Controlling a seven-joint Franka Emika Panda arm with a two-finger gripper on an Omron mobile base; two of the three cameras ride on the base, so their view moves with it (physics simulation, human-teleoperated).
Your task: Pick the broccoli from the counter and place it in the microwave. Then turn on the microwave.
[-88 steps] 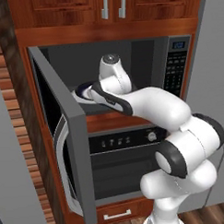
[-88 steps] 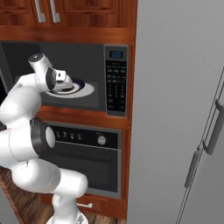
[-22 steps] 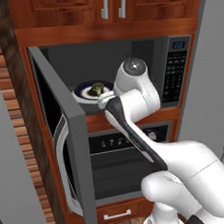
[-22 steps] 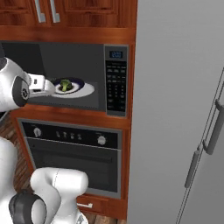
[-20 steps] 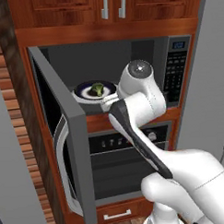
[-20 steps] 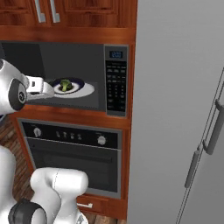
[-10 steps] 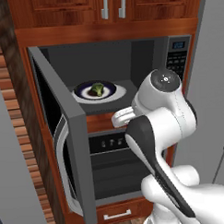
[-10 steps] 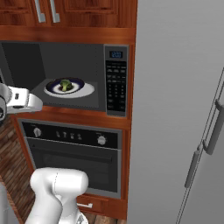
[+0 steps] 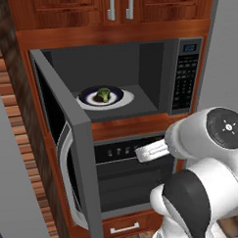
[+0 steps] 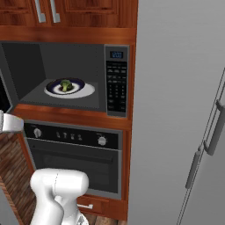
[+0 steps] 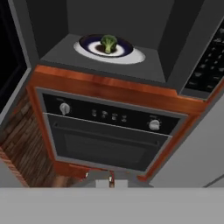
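The broccoli (image 9: pixel 103 94) sits on a dark-rimmed plate (image 9: pixel 118 91) inside the microwave (image 9: pixel 153 65), on the white turntable (image 9: pixel 126 98) toward the left of the cavity. The microwave door (image 9: pixel 73 142) hangs wide open, swung out to the left of the cavity, its curved handle (image 9: pixel 65 182) on the outer face. The keypad (image 10: pixel 116 85) and a small blue display (image 10: pixel 116 54) lie at the right of the cavity.

Just below the microwave is a black-fronted oven (image 10: pixel 72 154) with two round knobs (image 10: pixel 102 140) and a row of small buttons. Above the microwave are wooden cabinet doors with silver handles (image 9: pixel 120 5). To the right of the microwave stands a grey fridge (image 10: pixel 176 110) with bar handles.

The hand (image 9: pixel 151 151) is outside the cavity, below the microwave's floor and in front of the oven's control strip, empty. Its tips are barely seen at the bottom of the hand view, apparently pressed together. Nothing lies between the broccoli and the cavity mouth; the open door stands between the cavity and the brick wall (image 9: pixel 13 120) at the left.
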